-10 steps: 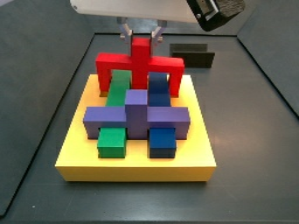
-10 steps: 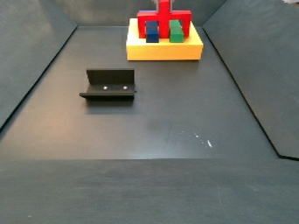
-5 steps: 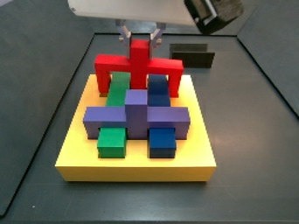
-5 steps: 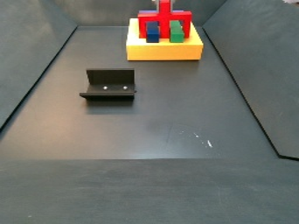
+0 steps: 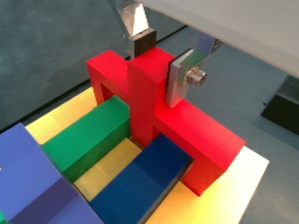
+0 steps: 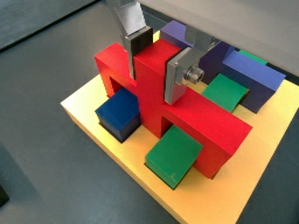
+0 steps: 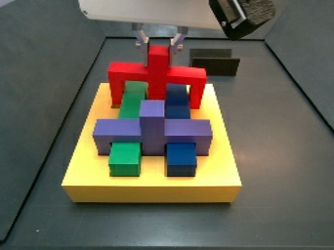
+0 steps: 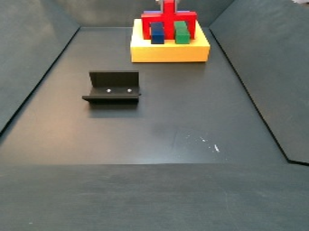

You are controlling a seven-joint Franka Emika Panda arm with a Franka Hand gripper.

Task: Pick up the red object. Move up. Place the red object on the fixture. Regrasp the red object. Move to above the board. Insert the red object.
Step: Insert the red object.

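The red object (image 7: 156, 73) stands upright over the far end of the yellow board (image 7: 154, 181), its two prongs down beside the green block (image 7: 132, 95) and the blue block (image 7: 177, 96). My gripper (image 7: 159, 41) is shut on the red object's central stub (image 5: 149, 70), silver fingers (image 5: 184, 77) flat against both sides. Both wrist views show the red object (image 6: 152, 96) straddling the green block (image 6: 179, 154) and blue block (image 6: 121, 111) on the board (image 6: 93, 127). The fixture (image 8: 114, 87) sits bare on the floor, far from the board (image 8: 171, 51).
A purple cross-shaped block (image 7: 152, 127) lies mid-board, with the ends of the long green (image 7: 124, 157) and blue (image 7: 182, 158) blocks nearer the front. Grey side walls (image 8: 36, 86) bound the dark floor (image 8: 169, 135). The fixture (image 7: 217, 63) also appears behind the board.
The red object and the gripper have shifted very slightly over the board; otherwise nothing has visibly moved.
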